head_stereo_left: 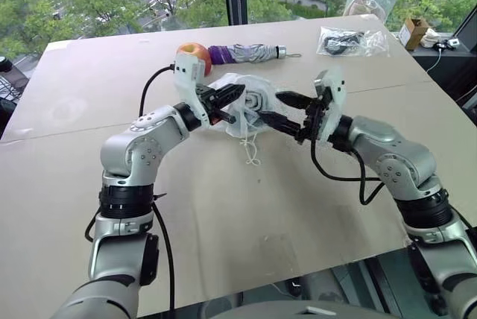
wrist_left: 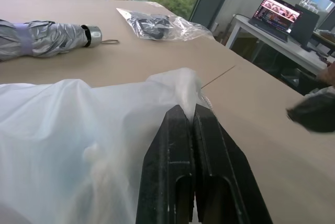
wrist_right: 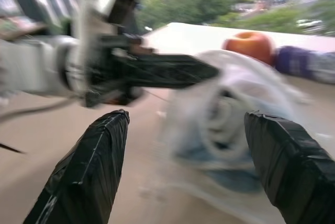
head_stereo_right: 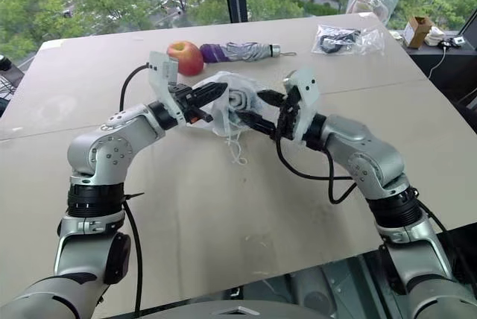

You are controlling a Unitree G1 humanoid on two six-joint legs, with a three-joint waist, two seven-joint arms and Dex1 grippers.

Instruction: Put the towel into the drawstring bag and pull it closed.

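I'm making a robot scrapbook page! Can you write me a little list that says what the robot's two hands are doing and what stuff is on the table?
left gripper: shut, pinching the drawstring bag's fabric
right gripper: open, beside the bag
towel: rolled up inside the bag
bag cords: hanging loose on the table
behind the bag: apple, folded umbrella
far right corner: clear plastic bag with dark things inside

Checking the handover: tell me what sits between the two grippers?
The drawstring bag with the rolled towel inside, seen in the left eye view. The left gripper pinches its edge; the right gripper stands open.
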